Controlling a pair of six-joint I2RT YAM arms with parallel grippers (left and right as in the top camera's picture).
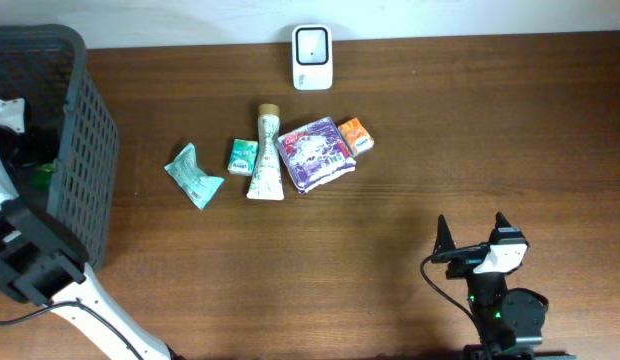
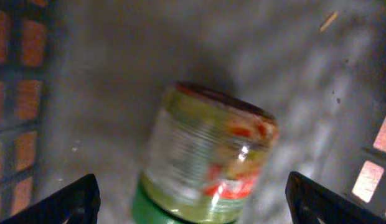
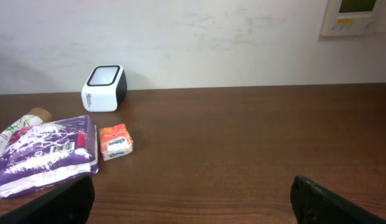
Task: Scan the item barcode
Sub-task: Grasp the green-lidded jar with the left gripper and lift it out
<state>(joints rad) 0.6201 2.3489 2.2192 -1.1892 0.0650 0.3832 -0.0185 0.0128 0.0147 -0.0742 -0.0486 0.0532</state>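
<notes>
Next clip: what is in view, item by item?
scanner: one, white, table's far edge
tube: one, cream, table centre
purple packet: one, purple, right of tube
orange box: one, orange, right of purple packet
green box: one, green, left of tube
teal packet: one, teal, left of green box
basket: one, dark grey, table's left end
jar: one, green lid, inside basket, blurred
table: one, brown
left gripper: one, black fingers, open above jar
right gripper: one, black fingers, open, table's near right
</notes>
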